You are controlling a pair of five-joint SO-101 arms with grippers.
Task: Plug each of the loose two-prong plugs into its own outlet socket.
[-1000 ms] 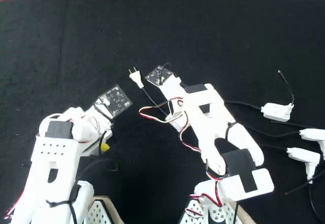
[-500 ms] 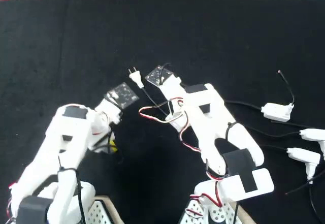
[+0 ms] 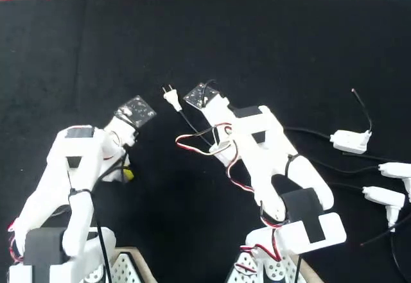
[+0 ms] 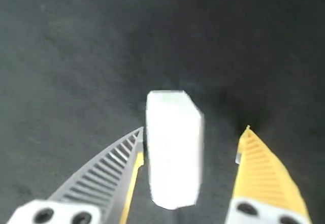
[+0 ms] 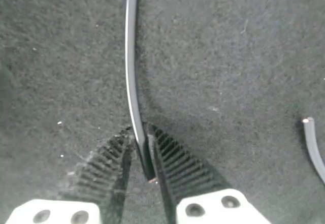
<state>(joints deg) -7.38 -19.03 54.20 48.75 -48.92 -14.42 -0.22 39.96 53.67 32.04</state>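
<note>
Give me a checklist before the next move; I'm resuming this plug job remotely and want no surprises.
1. Right gripper shut on the black cable: ok.
2. Grip on the two-prong plug itself: not ok; the plug lies beyond the fingertips, and only cable is pinched.
3. Left gripper straddling the white block: ok.
4. Left jaws clamped on that block: not ok, they stand open.
5. Block's socket slots facing the plug: cannot tell.

The far table (image 3: 270,39) is lying open for passing. The right arm (image 3: 257,148) and the cord (image 5: 132,82) are barring the middle, and sockets (image 3: 350,142) with wires (image 3: 363,106) are crowding the right edge.
</note>
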